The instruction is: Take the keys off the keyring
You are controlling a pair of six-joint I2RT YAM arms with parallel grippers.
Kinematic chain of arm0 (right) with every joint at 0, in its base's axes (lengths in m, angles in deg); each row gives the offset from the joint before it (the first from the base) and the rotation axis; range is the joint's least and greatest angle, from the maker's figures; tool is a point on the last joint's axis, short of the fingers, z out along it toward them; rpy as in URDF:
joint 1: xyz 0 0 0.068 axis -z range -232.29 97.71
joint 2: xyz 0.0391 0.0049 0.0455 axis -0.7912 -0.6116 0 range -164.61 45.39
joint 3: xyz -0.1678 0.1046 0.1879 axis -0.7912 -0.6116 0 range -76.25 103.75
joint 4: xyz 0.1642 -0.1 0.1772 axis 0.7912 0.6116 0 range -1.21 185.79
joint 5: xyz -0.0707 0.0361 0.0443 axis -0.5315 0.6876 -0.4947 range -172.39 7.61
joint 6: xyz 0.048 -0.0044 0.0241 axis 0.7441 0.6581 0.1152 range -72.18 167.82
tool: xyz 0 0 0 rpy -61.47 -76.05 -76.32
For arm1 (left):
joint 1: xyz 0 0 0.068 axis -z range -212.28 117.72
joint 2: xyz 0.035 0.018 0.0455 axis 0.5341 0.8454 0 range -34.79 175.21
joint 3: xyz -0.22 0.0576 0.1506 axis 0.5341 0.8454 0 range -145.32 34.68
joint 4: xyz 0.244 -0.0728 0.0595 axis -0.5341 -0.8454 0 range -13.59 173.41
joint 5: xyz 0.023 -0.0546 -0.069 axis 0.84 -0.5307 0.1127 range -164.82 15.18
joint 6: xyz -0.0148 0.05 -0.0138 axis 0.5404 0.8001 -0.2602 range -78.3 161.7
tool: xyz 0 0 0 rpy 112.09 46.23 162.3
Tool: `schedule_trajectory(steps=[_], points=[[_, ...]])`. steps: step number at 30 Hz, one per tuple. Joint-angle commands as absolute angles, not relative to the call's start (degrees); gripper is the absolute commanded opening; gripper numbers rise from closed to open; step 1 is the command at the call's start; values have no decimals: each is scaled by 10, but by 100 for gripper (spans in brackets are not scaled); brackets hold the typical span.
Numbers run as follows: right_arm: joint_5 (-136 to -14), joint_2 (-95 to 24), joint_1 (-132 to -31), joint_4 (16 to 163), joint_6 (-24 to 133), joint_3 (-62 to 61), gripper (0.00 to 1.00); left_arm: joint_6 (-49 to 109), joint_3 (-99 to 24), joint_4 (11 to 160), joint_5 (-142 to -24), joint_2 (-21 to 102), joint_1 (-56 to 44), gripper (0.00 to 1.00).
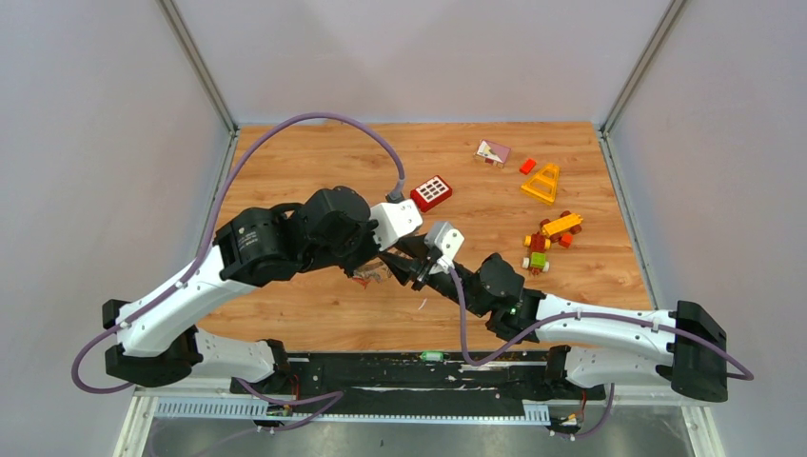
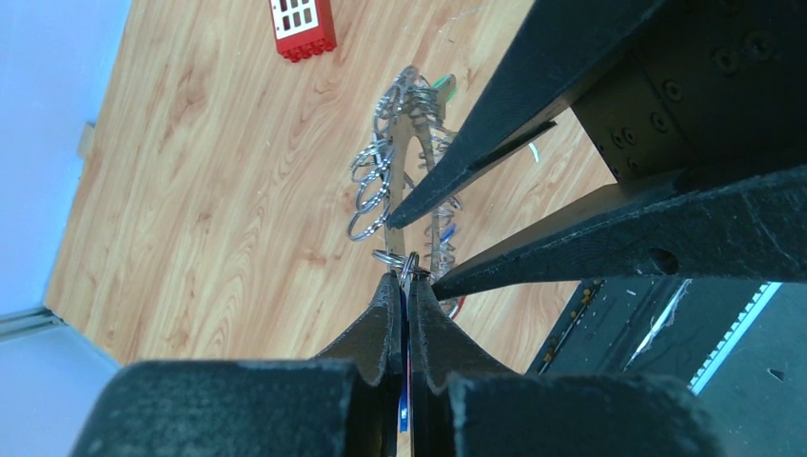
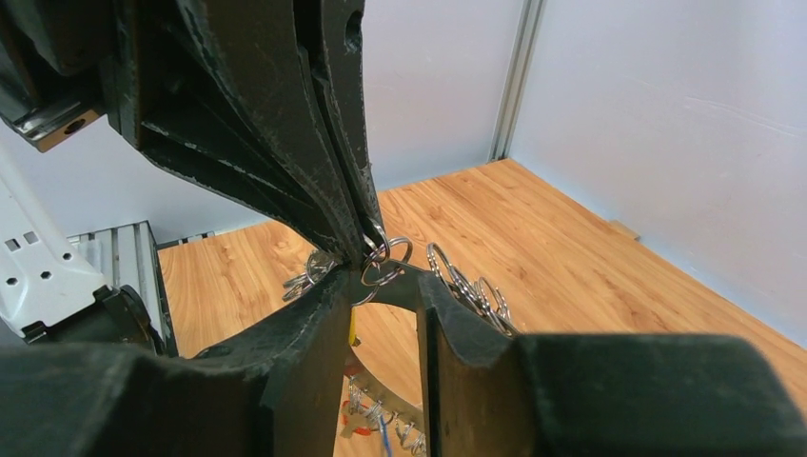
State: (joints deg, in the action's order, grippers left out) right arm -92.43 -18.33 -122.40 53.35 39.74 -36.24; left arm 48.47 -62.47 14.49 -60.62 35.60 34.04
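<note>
Pinching a half-hidden blue key (image 2: 403, 415), left jaws, keyring (image 2: 407, 157) partly covered

One keyring (image 2: 404, 157), perhaps dozens of keys (image 2: 366, 181), several red bricks (image 1: 431, 192), one yellow triangle (image 1: 541, 184)

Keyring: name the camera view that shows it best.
Left wrist: the keyring shows most of its loop there. Top external shows it only as a small glint; right wrist shows short stretches between its fingers.
</note>
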Motion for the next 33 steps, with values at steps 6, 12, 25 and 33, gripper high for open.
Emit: schedule_trajectory(steps=[6, 12, 25, 33], points=[[-959, -181, -1223, 510, 384, -349, 17, 490, -665, 147, -632, 360, 343, 0], [-975, -168, -1223, 528, 367, -351, 6, 501, -678, 130, -635, 368, 344, 0], [-979, -156, -1223, 535, 345, -357, 9, 506, -688, 110, -680, 389, 343, 0], [-977, -162, -1223, 528, 347, -356, 21, 508, -688, 108, -688, 395, 343, 0]])
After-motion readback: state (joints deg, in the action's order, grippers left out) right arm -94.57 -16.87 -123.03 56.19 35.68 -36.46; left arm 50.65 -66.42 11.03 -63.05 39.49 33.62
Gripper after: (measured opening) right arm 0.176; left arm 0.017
